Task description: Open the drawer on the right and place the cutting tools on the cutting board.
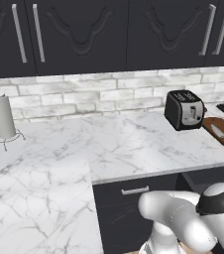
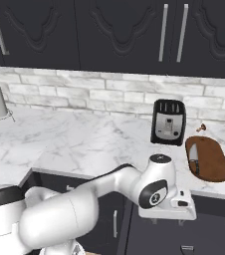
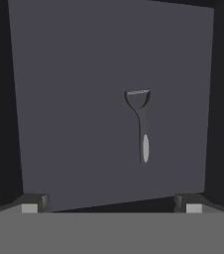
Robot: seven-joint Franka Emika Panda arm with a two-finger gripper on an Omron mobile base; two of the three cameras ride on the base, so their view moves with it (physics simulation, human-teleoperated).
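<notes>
The arm was bent low in front of the bench point(image 2: 84, 144), hand pointed straight down into the open drawer point(image 3: 84, 99) — fingers point(image 3: 191, 203) spread wide, holding nothing, hovering over the peeler-like utensil point(image 3: 141, 124) lying flat on the drawer floor. The knife point(image 2: 193, 158) was already on the cutting board point(image 2: 211, 162) beside the toaster point(image 2: 168, 121) — no readable writing anywhere.

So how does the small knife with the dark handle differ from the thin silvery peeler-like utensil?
The small dark-handled knife lies on the reddish-brown wooden cutting board; the thin silvery Y-headed utensil lies on the dark grey drawer floor. The knife has a broad blade; the utensil has a forked head on a slim stem. Both are small and lie flat.
</notes>
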